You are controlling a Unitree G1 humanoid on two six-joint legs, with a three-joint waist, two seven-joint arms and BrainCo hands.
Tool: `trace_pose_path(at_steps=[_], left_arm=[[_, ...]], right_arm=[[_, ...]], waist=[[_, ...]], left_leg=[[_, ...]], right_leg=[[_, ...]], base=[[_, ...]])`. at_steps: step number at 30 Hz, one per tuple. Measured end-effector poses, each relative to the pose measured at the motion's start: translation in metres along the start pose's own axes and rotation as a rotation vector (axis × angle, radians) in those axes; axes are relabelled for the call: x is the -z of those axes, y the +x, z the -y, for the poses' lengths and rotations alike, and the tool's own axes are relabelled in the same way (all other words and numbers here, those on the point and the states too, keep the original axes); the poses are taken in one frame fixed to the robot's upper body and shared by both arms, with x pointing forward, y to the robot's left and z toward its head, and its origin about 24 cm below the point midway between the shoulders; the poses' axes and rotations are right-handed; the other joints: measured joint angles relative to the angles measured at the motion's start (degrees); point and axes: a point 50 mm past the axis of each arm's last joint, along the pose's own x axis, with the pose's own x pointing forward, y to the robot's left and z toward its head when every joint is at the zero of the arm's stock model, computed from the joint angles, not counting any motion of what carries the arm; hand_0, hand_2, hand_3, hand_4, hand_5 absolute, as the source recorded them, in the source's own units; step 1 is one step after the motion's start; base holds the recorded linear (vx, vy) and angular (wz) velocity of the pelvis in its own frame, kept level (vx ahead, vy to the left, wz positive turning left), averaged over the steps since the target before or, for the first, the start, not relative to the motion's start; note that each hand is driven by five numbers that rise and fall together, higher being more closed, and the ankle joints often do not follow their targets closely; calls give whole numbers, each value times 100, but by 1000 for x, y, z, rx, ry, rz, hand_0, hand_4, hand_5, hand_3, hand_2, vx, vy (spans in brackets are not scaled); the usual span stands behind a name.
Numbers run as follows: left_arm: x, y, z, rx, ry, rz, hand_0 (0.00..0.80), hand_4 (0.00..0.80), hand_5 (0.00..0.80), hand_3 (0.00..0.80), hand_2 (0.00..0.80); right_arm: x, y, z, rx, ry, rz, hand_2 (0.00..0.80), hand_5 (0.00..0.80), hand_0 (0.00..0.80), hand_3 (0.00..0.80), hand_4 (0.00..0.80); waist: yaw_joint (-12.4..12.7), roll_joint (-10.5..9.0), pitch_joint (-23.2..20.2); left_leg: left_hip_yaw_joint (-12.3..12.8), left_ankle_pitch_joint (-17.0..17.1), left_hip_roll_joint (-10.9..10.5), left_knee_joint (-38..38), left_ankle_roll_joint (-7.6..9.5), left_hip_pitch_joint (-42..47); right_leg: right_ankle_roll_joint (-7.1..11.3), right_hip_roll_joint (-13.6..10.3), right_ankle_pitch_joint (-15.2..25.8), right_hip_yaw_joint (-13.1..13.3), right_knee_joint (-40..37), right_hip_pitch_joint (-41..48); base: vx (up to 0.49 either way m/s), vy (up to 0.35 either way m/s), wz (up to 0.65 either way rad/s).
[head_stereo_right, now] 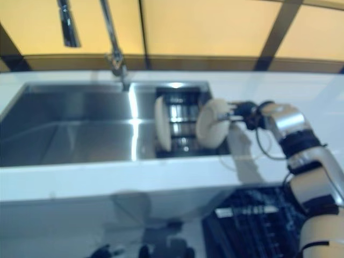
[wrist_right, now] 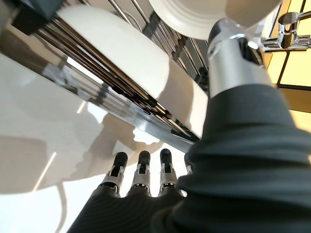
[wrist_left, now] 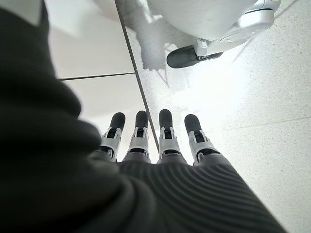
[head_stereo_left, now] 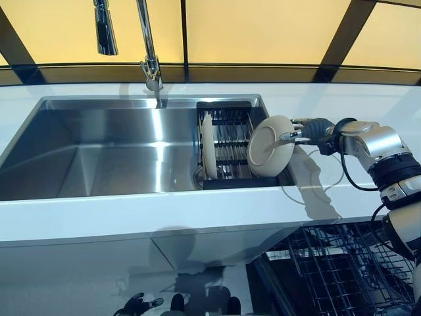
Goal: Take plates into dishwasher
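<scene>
Right hand is open around the rim of a cream plate, thumb over its face; the plate leans in the right end of the dark rack. From largest down, I see the steel sink, that rack inside its right part, and a second cream plate upright in it. Dishwasher basket sits near right, below the counter. Left hand hangs with straight fingers over the floor. No writing is legible.

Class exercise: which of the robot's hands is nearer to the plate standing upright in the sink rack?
Right. The right hand is just beside the rack, open around another plate next to the standing plate. The left hand hangs far below, down by the floor.
</scene>
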Motion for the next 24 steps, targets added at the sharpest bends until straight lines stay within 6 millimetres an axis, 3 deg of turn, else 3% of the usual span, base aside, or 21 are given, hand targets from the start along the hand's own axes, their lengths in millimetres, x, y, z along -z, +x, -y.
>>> trace_pose_path(at_steps=[7, 8, 9, 10, 11, 24], left_arm=[[-1, 0, 0, 1, -1, 6, 0, 0, 0, 0, 0], [-2, 0, 0, 1, -1, 7, 0, 0, 0, 0, 0], [-2, 0, 0, 1, -1, 7, 0, 0, 0, 0, 0], [-2, 0, 0, 1, -1, 8, 0, 0, 0, 0, 0], [-2, 0, 0, 1, -1, 8, 0, 0, 0, 0, 0], [-4, 0, 0, 1, -21, 14, 0, 0, 0, 0, 0]], right_arm=[[0, -1, 0, -14, -7, -5, 0, 0, 0, 0, 0], [0, -1, 0, -17, -6, -5, 69, 69, 69, 69, 69], [0, -1, -1, -21, -5, -4, 521, 521, 521, 521, 521], [-1, -1, -1, -22, -6, -2, 687, 687, 687, 687, 687], [-1, -1, -1, -23, -5, 0, 800, 800, 800, 800, 800], [-9, 8, -18, -29, 27, 59, 800, 800, 800, 800, 800]], waist=[[-1, -2, -1], [-1, -2, -1], [0, -2, -1], [0, -2, -1], [0, -3, -2], [8, -5, -3]], left_leg=[[0, 0, 0, 0, 0, 0], [0, 0, 0, 0, 0, 0], [0, 0, 0, 0, 0, 0], [0, 0, 0, 0, 0, 0], [0, 0, 1, 0, 0, 1], [-2, 0, -4, 1, 0, 7]], right_leg=[[0, 0, 0, 0, 0, 0], [0, 0, 0, 0, 0, 0], [0, 0, 0, 0, 0, 0], [0, 0, 0, 0, 0, 0], [0, 0, 0, 0, 0, 1], [0, -3, 2, 0, 1, 9]], base=[[0, 0, 0], [0, 0, 0], [0, 0, 0], [0, 0, 0], [0, 0, 0], [0, 0, 0]])
